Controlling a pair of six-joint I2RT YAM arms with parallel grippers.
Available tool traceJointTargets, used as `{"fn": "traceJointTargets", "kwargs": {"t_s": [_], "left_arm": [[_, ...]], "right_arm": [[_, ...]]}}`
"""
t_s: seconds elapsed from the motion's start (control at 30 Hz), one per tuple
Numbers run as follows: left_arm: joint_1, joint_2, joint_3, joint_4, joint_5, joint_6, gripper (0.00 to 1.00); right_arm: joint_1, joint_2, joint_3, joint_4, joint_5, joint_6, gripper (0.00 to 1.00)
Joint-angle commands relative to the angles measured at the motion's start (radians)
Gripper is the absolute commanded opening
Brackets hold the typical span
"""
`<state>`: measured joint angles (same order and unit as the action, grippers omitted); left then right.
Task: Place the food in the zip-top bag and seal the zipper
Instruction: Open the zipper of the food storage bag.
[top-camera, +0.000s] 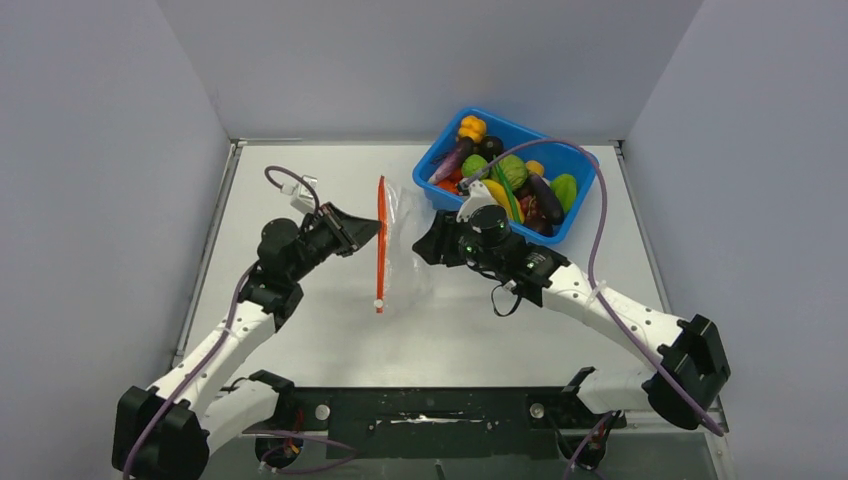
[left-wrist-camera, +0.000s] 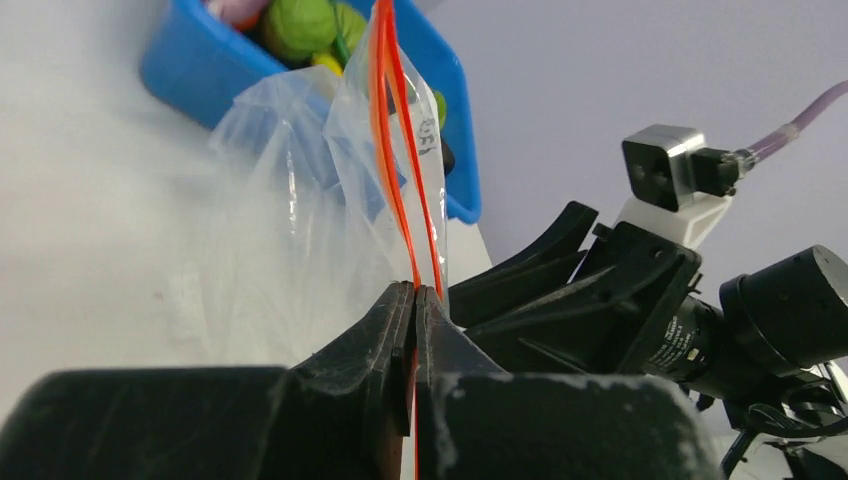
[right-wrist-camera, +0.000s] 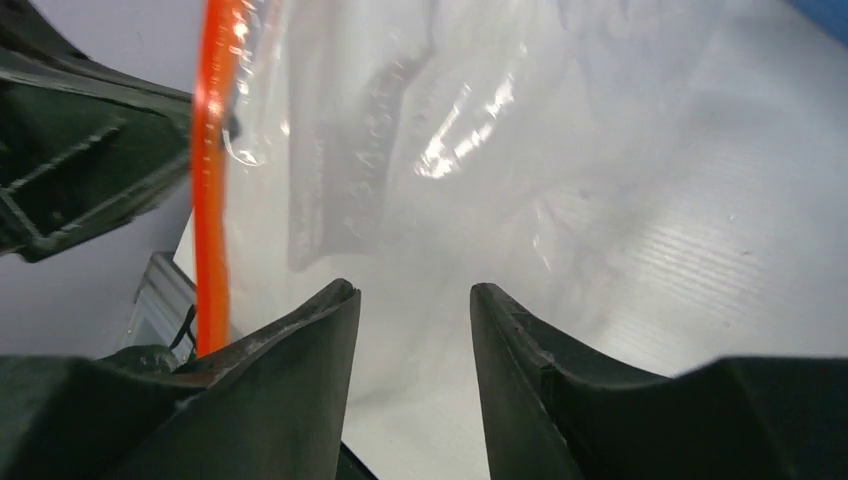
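I see a matte, pale surface (top-camera: 300, 330) carrying a rigid blue bin (top-camera: 437, 160) heaped with glossy plastic food (top-camera: 513, 172). Near the bin, between the arms, is the clear, crinkled zip-top bag (top-camera: 405, 240). The left gripper (left-wrist-camera: 415, 292) has its jaws clamped on the thin orange zipper (top-camera: 381, 245). The right gripper (right-wrist-camera: 415, 300) jaws stand apart, facing the film.

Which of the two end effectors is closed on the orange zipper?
The left end effector: it pinches the zipper, while the right end effector stands open.
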<state>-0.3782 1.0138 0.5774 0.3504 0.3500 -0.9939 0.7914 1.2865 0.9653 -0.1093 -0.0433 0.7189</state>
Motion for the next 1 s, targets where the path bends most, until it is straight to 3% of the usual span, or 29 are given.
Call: {"fn": "traceJointTargets", "kwargs": {"t_s": [0.0,0.07,0.27,0.43,0.67,0.97], "left_arm": [[-0.010,-0.056,0.181,-0.152,-0.050,0.231,0.00],[-0.016,-0.057,0.218,-0.206,-0.054,0.256,0.00],[-0.051,-0.046,0.276,-0.322,-0.094,0.277,0.00],[-0.083,-0.028,0.242,-0.293,-0.157,0.264,0.00],[-0.094,0.012,0.204,-0.258,-0.136,0.196,0.00],[-0.099,0.014,0.156,-0.219,-0.149,0.133,0.00]], "right_arm": [[-0.006,-0.037,0.085,-0.023,0.058,0.031,0.51],[-0.007,-0.032,0.106,-0.006,0.061,0.032,0.57],[-0.003,0.017,0.188,-0.013,0.049,0.046,0.63],[0.012,0.044,0.190,0.061,0.029,0.070,0.67],[0.014,0.103,0.195,0.081,-0.013,0.101,0.65],[0.014,0.157,0.194,0.075,-0.047,0.154,0.73]]}}
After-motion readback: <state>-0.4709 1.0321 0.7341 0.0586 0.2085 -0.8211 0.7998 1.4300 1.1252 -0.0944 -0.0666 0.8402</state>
